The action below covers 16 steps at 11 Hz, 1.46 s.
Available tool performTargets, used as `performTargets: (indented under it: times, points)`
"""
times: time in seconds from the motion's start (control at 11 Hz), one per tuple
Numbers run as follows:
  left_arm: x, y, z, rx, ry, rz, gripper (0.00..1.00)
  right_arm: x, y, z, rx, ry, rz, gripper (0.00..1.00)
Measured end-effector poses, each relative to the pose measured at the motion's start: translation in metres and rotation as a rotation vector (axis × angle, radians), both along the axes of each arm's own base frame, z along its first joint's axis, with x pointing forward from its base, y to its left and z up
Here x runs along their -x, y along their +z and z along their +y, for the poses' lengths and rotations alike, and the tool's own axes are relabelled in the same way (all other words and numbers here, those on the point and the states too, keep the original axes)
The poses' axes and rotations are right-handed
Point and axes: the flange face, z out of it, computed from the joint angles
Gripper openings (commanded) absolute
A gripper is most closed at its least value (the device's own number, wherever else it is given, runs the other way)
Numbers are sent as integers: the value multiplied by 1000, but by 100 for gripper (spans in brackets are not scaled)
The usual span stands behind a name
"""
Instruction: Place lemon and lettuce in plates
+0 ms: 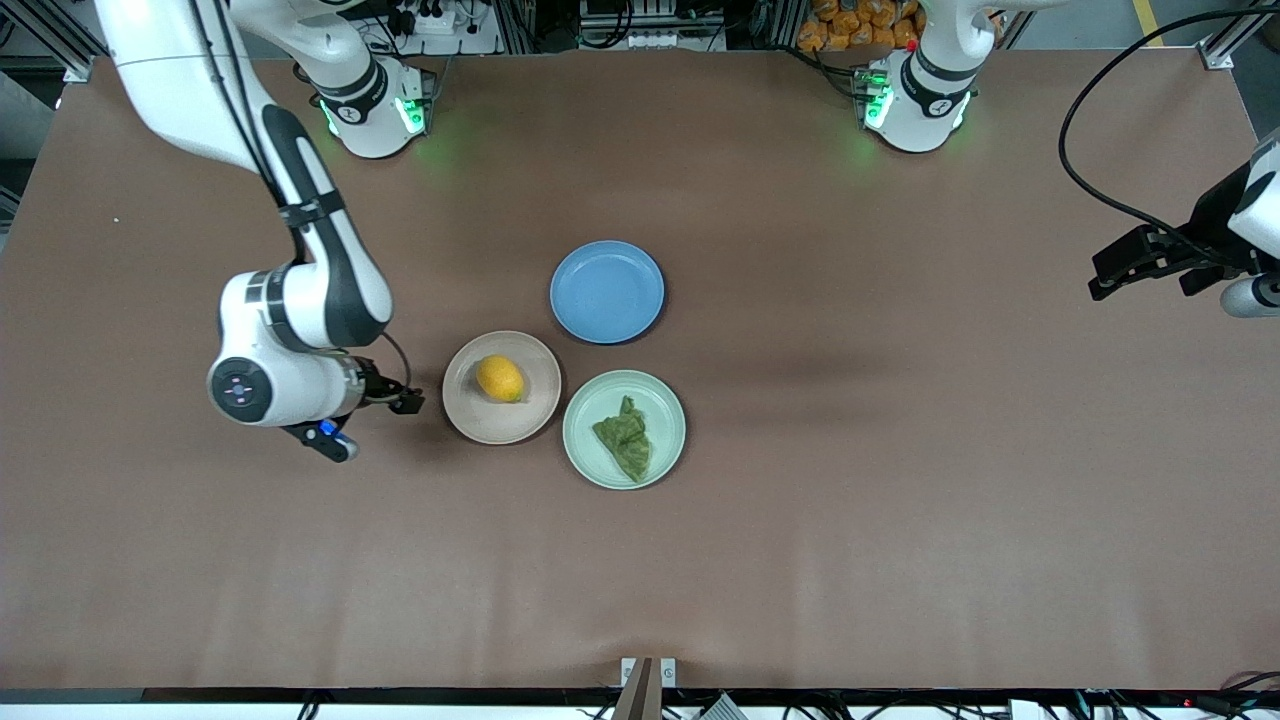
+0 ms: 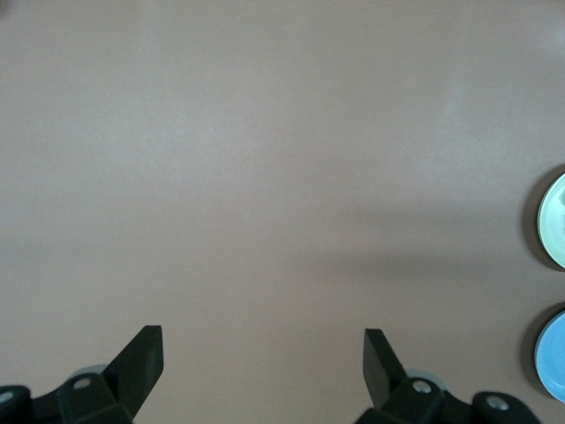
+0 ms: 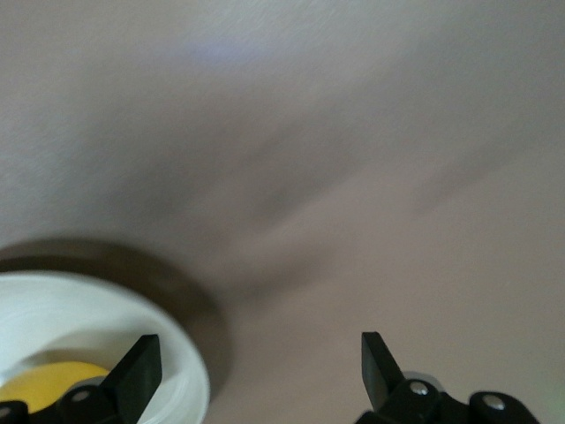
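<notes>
The yellow lemon (image 1: 500,378) lies in the beige-pink plate (image 1: 470,415). The wrinkly green lettuce (image 1: 626,440) lies in the pale mint plate (image 1: 590,400) beside it. My right gripper (image 1: 398,395) hovers open and empty just off the beige plate's rim, toward the right arm's end of the table. In the right wrist view the right gripper (image 3: 259,367) frames bare table, with the plate's rim (image 3: 168,336) and the lemon (image 3: 48,384) at one fingertip. My left gripper (image 1: 1140,275) waits open and empty over the left arm's end of the table; the left gripper (image 2: 263,353) sees mostly table.
A blue plate (image 1: 607,291) holds nothing and sits farther from the front camera, touching distance from the other two. The left wrist view catches edges of the mint plate (image 2: 556,221) and blue plate (image 2: 554,353). A black cable (image 1: 1075,170) loops above the left arm.
</notes>
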Motion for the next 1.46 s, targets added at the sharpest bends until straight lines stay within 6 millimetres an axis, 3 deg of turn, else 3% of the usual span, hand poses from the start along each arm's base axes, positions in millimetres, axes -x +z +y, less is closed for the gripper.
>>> performTargets:
  times: [0.37, 0.73, 0.82, 1.0, 1.46]
  points:
    - [0, 0, 1, 0, 2, 1, 100, -4, -2, -49, 34, 72, 1, 100]
    - [0, -1, 3, 1, 5, 3, 100, -4, -2, -134, 17, 125, 3, 100]
    - [0, -1, 3, 1, 5, 3, 100, -1, -1, -145, 10, 123, 5, 100]
    - [0, -2, 3, 0, 6, 5, 100, 12, 3, -137, 8, 136, -18, 100]
    - [-1, -4, 4, 0, 7, 9, 100, 78, 1, -115, 20, 194, -111, 100]
